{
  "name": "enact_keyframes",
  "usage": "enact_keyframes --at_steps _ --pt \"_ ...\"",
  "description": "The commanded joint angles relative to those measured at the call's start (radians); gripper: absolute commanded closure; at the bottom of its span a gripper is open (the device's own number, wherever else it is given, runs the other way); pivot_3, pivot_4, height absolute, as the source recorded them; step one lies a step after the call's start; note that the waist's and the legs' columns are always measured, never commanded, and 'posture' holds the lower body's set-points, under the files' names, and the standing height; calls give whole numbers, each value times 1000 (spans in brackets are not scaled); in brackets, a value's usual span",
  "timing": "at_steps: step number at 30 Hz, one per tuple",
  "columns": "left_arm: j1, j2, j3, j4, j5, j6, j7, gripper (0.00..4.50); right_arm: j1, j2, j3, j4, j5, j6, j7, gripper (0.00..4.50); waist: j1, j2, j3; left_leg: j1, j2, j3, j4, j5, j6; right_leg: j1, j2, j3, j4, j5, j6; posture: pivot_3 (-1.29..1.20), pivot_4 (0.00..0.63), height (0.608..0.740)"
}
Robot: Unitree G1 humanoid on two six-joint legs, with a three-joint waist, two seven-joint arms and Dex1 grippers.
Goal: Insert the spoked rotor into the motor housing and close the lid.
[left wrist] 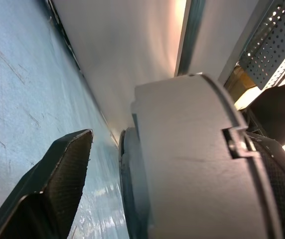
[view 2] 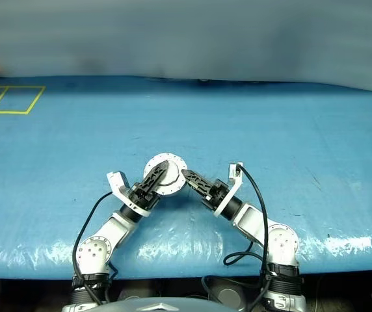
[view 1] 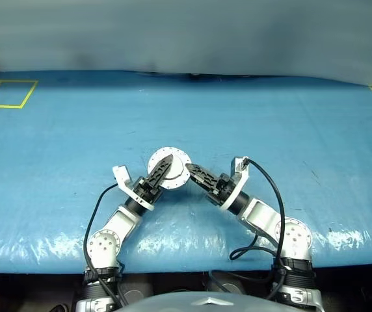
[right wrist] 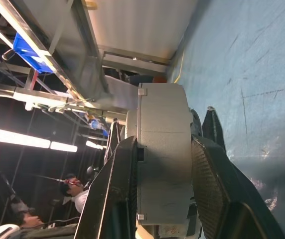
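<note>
Both arms meet at mid-table over the blue plastic-covered table [view 1: 290, 123], and between them sits one round pale-grey metal motor housing [view 1: 173, 170], closed up as a single thick puck with its plain light-grey disc lid [left wrist: 192, 164] seated against it. The round face looks up at the head camera, so the disc lies flat and its axis runs up out of the table.

The right gripper [view 1: 189, 170] reaches in from four o'clock of the puck, two black fingers pointing toward ten o'clock. In the right wrist view those fingers [right wrist: 117, 194] sit one on each flat face of the grey body, clamped across its thickness; that hand carries the load.

The left gripper [view 1: 162, 166] comes from seven o'clock, pointing to one o'clock, its fingers lying across the top face in the head view. In the left wrist view its fingers stand apart: one black pad [left wrist: 63, 164] hangs clear of the housing with blue table showing in the gap, and the other lies along the far side; whether that one touches, I cannot tell.

The seam between lid and body runs round the rim, level with the table, and both hands are right at it, the left being the free one for any pressing, I'd judge.

Count: one housing, one lid, two grippers, and the small silver spoked rotor is presumably shut inside.
</note>
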Motion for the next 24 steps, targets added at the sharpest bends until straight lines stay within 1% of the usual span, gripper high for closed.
enact_keyframes --at_steps 1,3,4,7,12,14,16,17,20,24 --pt "0 -31 16 2 -28 -15 -21 1315 -25 9 -10 -33 25 -36 29 3331 0 0 0 0 0 0 0 0 0 0 0 0 0 0 0 0 150 740" --pt "-1 -28 18 4 -29 -13 -22 1965 -29 9 -13 -25 15 -50 22 3331 -1 0 0 0 0 0 0 0 0 0 0 0 0 0 0 0 150 740" --pt "0 -24 16 4 -30 -10 -23 2059 -32 8 -13 -20 7 -55 21 3331 -2 0 0 0 0 0 0 0 0 0 0 0 0 0 0 0 150 740" --pt "-3 -26 21 12 -27 -10 22 2058 -41 6 -6 -15 -31 -73 32 3331 -1 0 0 0 0 0 0 0 0 0 0 0 1 0 0 0 150 740" --pt "-13 -37 35 24 -33 -33 43 2058 -47 -6 16 -10 -135 -120 71 3331 -1 0 0 0 0 0 1 0 0 0 0 0 1 0 0 0 150 740" --pt "-19 -40 45 29 -31 -53 51 2058 -50 -6 14 5 -162 -134 67 2617 -1 0 0 0 0 0 1 0 0 0 0 0 1 0 0 0 150 740" --pt "-25 -44 55 33 -33 -69 61 2058 -52 -5 12 11 -174 -146 77 2043 -1 0 0 0 0 0 1 0 0 0 0 0 1 0 0 0 150 740" --pt "-32 -47 66 39 -26 -90 72 2058 -54 -5 11 9 -194 -168 80 1687 -1 0 0 0 0 0 1 0 0 0 0 0 1 0 0 0 150 740" --pt "-67 -65 118 70 2 -187 125 2058 -71 8 4 23 -324 -297 46 705 -1 0 0 0 0 0 1 0 0 0 1 0 1 0 0 0 150 740" --pt "-145 -83 217 133 -6 -325 212 2058 -78 7 -4 39 -398 -364 49 705 2 0 0 0 0 0 2 0 0 0 1 0 2 1 1 0 150 740"
